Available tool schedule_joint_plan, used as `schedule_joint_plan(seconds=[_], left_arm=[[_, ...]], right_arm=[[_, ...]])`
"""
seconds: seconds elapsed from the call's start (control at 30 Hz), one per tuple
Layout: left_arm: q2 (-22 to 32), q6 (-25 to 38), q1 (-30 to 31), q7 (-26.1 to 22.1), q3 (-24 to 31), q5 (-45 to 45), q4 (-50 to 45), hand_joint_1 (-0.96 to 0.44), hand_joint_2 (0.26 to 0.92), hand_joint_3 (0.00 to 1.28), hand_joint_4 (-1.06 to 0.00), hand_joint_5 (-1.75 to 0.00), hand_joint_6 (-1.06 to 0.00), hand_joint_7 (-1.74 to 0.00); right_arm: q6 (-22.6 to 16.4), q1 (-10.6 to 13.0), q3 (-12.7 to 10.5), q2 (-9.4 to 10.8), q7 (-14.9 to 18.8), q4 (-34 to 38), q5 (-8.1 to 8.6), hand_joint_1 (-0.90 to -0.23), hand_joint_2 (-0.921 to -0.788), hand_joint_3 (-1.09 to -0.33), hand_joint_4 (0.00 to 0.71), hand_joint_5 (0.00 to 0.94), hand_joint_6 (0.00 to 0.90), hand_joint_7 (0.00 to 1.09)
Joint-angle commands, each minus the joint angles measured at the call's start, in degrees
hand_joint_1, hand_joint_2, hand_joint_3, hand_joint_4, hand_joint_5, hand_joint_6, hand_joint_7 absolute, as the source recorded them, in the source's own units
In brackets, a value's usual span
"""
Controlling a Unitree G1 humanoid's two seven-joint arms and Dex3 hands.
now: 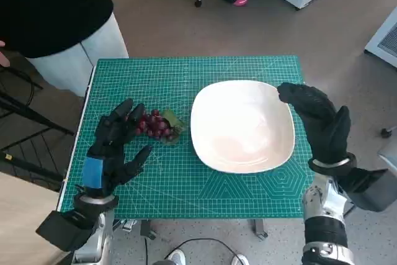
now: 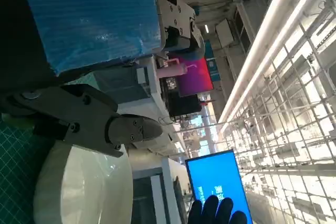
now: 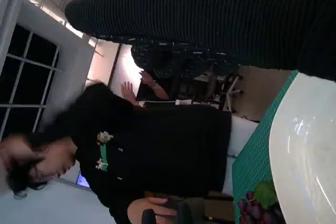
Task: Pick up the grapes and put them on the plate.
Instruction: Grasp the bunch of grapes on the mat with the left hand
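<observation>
Grapes: we see the grapes (image 1: 156,125), a small dark red bunch with a green leaf, on the green bench (image 1: 186,178) toward its left edge, just beside the plate (image 1: 243,126) but apart from its rim. In the right wrist view they show again (image 3: 255,209) beside the plate's pale edge (image 3: 304,145).

Plate: it sits right of the bench's middle, with nothing on it.

Left hand: our left hand (image 1: 115,144) hovers above the bench near the left edge, its fingers (image 1: 127,116) spread apart and holding nothing; the upper fingertips reach the bunch's near-left side, and we cannot tell whether they touch it.

Right hand: our right hand (image 1: 319,119) hovers at the plate's right rim, fingers loosely apart with nothing in them.

Key relation: the grapes lie just ahead and to the right of the left fingers, between that hand and the plate. The left hand is much the nearer; the right is across the plate.

Long axis: the bunch runs roughly across the bench, left to right.

Our judgement: the grasp is not yet made; we would close the left fingers round the bunch.
</observation>
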Motion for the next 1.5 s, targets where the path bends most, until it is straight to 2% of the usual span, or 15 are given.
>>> schedule_joint_plan(seconds=[0.03, 0.67, 0.8, 0.9, 1.13, 1.33, 1.5], left_arm=[[0.2, -0.8, 0.1, 0.1, 0.3, 0.2, 0.5, -0.22, 0.921, 0.31, -0.42, 0.00, -0.22, -0.46], [1.0, 0.4, -0.2, 0.0, 0.4, 0.5, -0.5, -0.22, 0.921, 0.31, -0.42, 0.00, -0.22, -0.46], [2.8, 2.3, -1.1, 0.6, 0.5, 2.6, -2.1, -0.24, 0.921, 0.28, -0.39, 0.00, -0.21, -0.45], [6.1, 4.1, -2.0, 2.1, 1.3, 8.2, -3.6, -0.25, 0.921, 0.22, -0.36, 0.00, -0.20, -0.42], [14.0, 11.5, -3.8, 6.4, 2.4, 25.4, -9.8, -0.34, 0.906, 0.05, -0.25, 0.00, -0.20, -0.24], [16.9, 19.1, -4.9, 5.5, 1.5, 29.2, -13.7, -0.41, 0.868, 0.01, -0.19, 0.00, -0.25, -0.12], [19.1, 28.7, -6.7, 2.5, -0.3, 32.4, -17.1, -0.38, 0.838, 0.00, -0.16, 0.00, -0.29, -0.06]], right_arm=[[0.7, 1.1, 0.1, 0.5, -0.4, 0.1, -0.15, -0.393, -0.921, -0.504, 0.544, 0.001, 0.504, 0.00], [1.1, 1.2, 0.2, 0.5, -0.8, -0.1, -0.19, -0.388, -0.921, -0.506, 0.542, 0.001, 0.505, 0.00], [1.0, 1.1, 0.2, 0.6, -0.8, -0.1, -0.25, -0.389, -0.921, -0.506, 0.541, 0.001, 0.505, 0.00], [1.0, 1.1, 0.3, 0.6, -0.9, 0.0, -0.32, -0.390, -0.921, -0.507, 0.541, 0.000, 0.506, 0.00], [1.0, 1.1, 0.4, 0.8, -1.3, -0.3, -0.62, -0.392, -0.921, -0.508, 0.541, 0.000, 0.508, 0.00], [0.9, 1.2, 0.7, 1.0, -1.8, -0.7, -0.84, -0.394, -0.921, -0.507, 0.542, 0.001, 0.509, 0.00], [0.8, 1.3, 0.9, 1.1, -2.2, -1.0, -0.95, -0.392, -0.921, -0.504, 0.544, 0.002, 0.512, 0.00]])
